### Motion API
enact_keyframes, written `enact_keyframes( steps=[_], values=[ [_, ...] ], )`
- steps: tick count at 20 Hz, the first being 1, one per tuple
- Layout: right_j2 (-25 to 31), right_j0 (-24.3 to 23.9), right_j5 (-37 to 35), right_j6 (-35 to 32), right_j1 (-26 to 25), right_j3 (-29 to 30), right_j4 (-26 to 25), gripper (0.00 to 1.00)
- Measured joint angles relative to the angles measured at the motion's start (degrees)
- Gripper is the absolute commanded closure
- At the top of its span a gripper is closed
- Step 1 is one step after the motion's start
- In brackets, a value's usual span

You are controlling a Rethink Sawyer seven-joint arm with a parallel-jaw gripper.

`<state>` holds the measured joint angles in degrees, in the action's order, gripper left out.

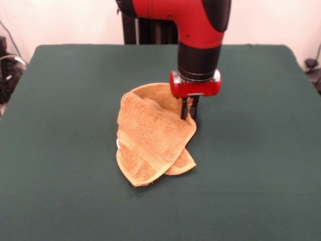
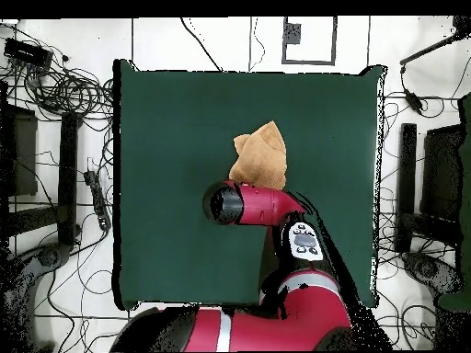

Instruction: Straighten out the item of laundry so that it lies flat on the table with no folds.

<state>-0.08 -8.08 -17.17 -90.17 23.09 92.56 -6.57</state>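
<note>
The orange-tan towel (image 1: 150,135) lies crumpled and folded over itself near the middle of the green table (image 1: 60,150). A small white tag (image 1: 118,143) peeks out at its left edge. My gripper (image 1: 189,116) points straight down at the towel's right edge, its two dark fingers (image 1: 185,108) close together and pinching the cloth there. The towel's right side rises slightly towards the fingertips. In the overhead view the towel (image 2: 259,154) shows just above the arm's wrist (image 2: 241,203), which hides the gripper.
The arm's red links (image 2: 304,239) reach from the base over the table's lower middle in the overhead view. Cables and stands (image 2: 64,101) lie on the floor round the table. Green cloth (image 2: 166,119) surrounds the towel on all sides.
</note>
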Motion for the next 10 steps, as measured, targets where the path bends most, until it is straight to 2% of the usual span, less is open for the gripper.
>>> enact_keyframes(
  steps=[10],
  values=[
    [-0.03, 3.44, 0.00, 0.00, 1.17, 0.02, 1.21, 1.00]
  ],
)
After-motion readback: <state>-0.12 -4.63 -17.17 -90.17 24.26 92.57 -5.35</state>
